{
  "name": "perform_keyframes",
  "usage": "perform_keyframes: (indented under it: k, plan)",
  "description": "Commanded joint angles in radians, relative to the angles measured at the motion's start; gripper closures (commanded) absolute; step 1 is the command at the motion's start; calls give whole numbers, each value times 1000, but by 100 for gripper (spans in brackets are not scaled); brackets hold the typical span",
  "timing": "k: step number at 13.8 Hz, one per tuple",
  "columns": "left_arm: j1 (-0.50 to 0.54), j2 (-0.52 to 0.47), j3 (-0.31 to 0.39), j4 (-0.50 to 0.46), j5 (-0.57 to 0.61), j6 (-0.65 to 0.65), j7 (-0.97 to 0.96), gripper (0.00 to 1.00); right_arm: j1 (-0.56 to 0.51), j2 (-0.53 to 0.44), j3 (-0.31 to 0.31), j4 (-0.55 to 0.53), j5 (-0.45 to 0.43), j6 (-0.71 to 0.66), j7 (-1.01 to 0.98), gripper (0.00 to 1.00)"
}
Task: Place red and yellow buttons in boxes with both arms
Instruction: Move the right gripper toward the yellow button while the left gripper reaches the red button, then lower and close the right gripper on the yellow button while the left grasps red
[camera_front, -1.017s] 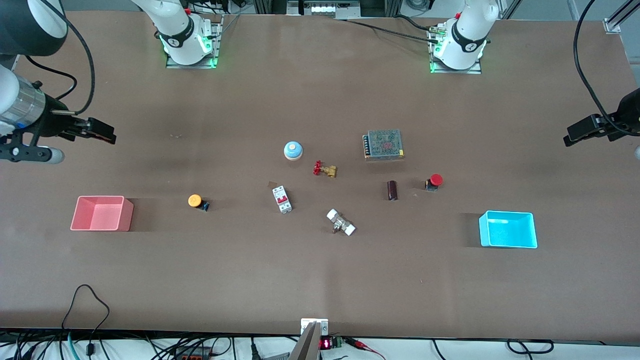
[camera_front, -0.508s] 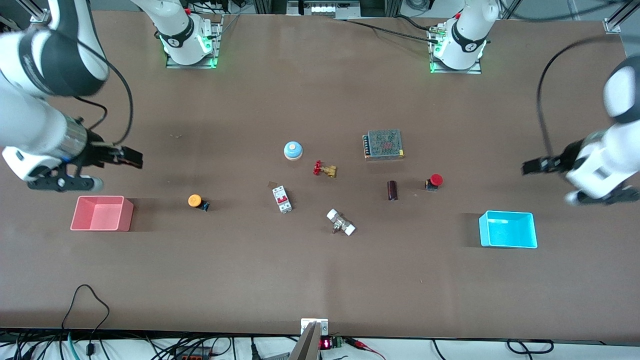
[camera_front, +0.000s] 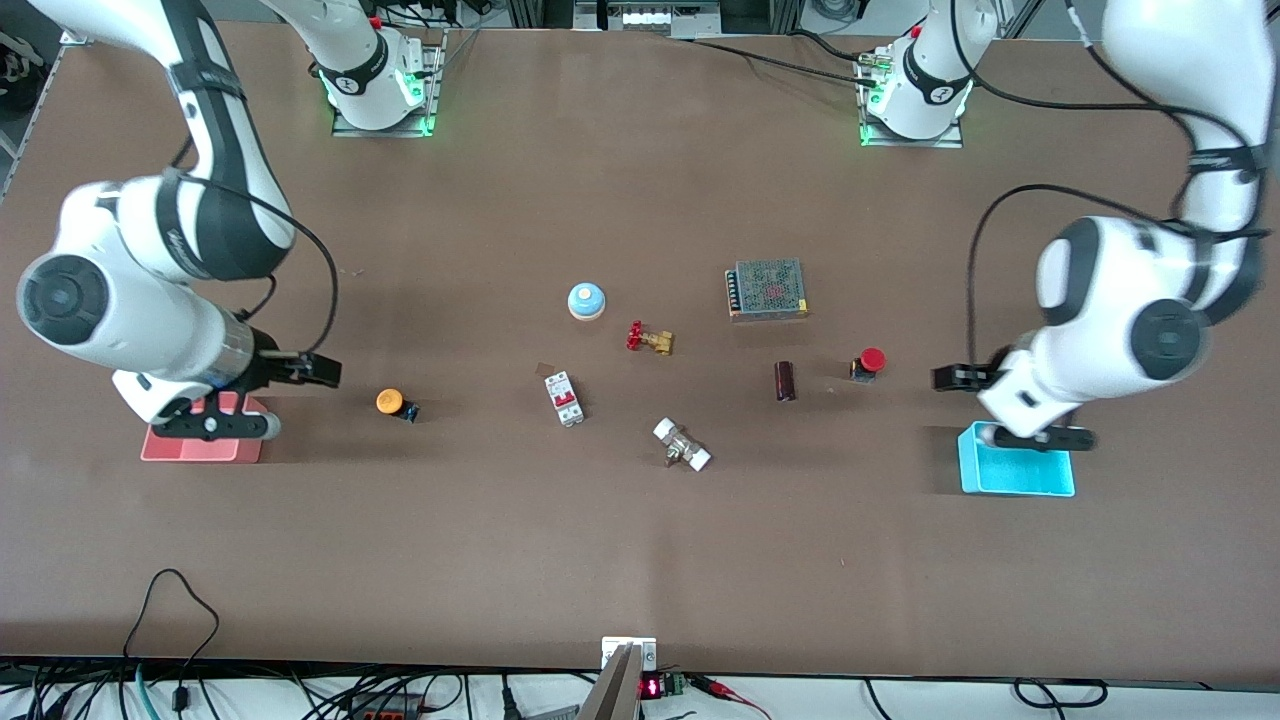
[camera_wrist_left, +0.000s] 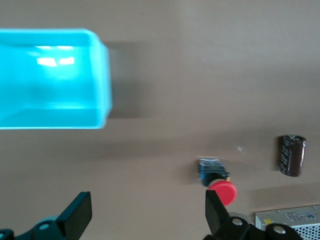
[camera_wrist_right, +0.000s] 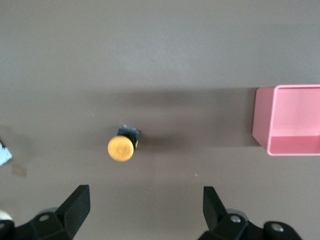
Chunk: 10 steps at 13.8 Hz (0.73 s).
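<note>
The yellow button (camera_front: 392, 403) lies on the table beside the pink box (camera_front: 200, 447), which my right arm partly covers. My right gripper (camera_front: 318, 372) is open and empty over bare table between them; its wrist view shows the yellow button (camera_wrist_right: 121, 148), the pink box (camera_wrist_right: 292, 120) and the open gripper (camera_wrist_right: 145, 197). The red button (camera_front: 868, 363) lies beside the cyan box (camera_front: 1015, 476). My left gripper (camera_front: 950, 378) is open and empty over the table between them; its wrist view shows the red button (camera_wrist_left: 221, 191), the cyan box (camera_wrist_left: 50, 80) and the open gripper (camera_wrist_left: 146, 202).
Between the buttons lie a blue-domed button (camera_front: 586, 300), a brass valve (camera_front: 650, 339), a white breaker (camera_front: 564, 398), a white fitting (camera_front: 682, 445), a dark cylinder (camera_front: 785, 380) and a grey mesh-topped unit (camera_front: 767, 289).
Both arms have swung in from the table's ends and come lower, each gripper now close to its button. The buttons and boxes have not moved.
</note>
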<state>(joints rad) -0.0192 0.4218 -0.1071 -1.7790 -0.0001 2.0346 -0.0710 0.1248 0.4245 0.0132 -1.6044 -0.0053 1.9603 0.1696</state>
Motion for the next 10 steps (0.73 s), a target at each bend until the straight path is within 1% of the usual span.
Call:
perform_keyframes:
  k: [1,3,5,7,8,10]
  plan:
    - [-33,1,-16,-85,-8,102,2,0,30,39,-2,-6,7,67,51,0]
    - [-45,15,-19,-108,-24,156,-38,0,58,51,-4,-41,4,109,67,0]
    - [-45,34,-22,-115,-50,167,-53,0,67,59,-4,-86,-1,178,67,0]
    - [-45,35,-22,-164,-109,215,-53,0,68,62,-6,-150,-5,285,65,0]
    - [-45,34,-26,-190,-110,237,-53,0,68,62,-6,-169,-7,317,62,0]
    - [-44,28,-45,-220,-113,246,-59,0,68,62,-6,-195,-19,338,64,0]
